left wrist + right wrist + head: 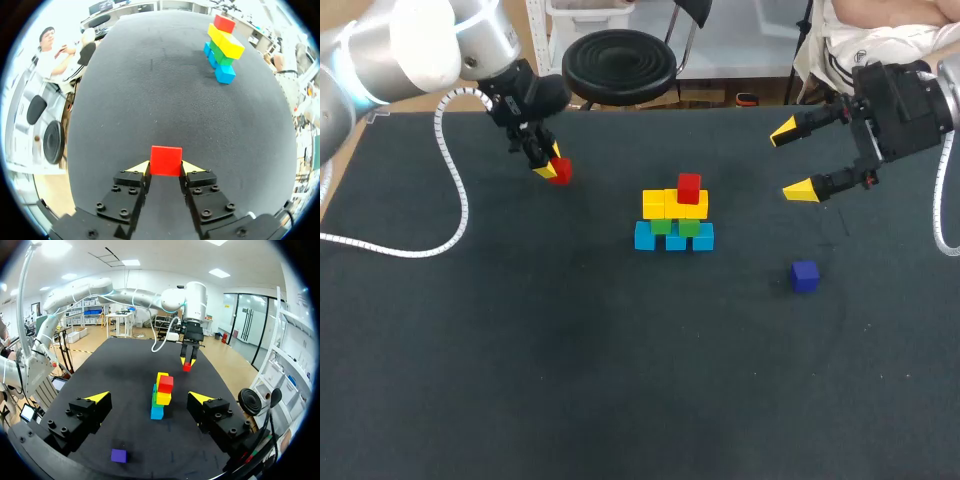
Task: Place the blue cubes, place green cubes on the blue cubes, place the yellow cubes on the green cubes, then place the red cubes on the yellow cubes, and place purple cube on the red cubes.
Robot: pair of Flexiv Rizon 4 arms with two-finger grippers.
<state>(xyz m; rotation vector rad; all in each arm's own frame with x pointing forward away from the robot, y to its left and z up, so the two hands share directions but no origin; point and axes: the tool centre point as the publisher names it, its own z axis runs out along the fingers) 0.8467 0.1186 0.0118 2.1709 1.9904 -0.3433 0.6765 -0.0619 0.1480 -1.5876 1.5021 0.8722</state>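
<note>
Red cube (166, 160) sits pinched between the yellow tips of the left gripper (165, 167), one finger pressed to each of its side faces; whether it rests on the table (570, 380) or hangs just above the dark cloth cannot be told. In the head view this gripper (548, 165) and its cube (560, 170) lie at about ten o'clock from the stack, well apart from it, with the left arm coming in from the far left corner and a white coiled cable (455, 190) trailing from it onto the cloth. The stack stands near the table's middle: three blue cubes (675, 240) in a row at the base, two green cubes (661, 226) on them, yellow cubes (654, 203) on the green, and a second red cube (689, 187) on top of the yellow layer. At about four o'clock from the stack, apart from everything else, the purple cube (805, 275) lies alone on the cloth. The right gripper (792, 160) hangs at roughly two o'clock from the stack, fingers spread wide and holding nothing; its own wrist view looks between them toward the stack, with the purple cube (118, 455) nearer and off to one side.
</note>
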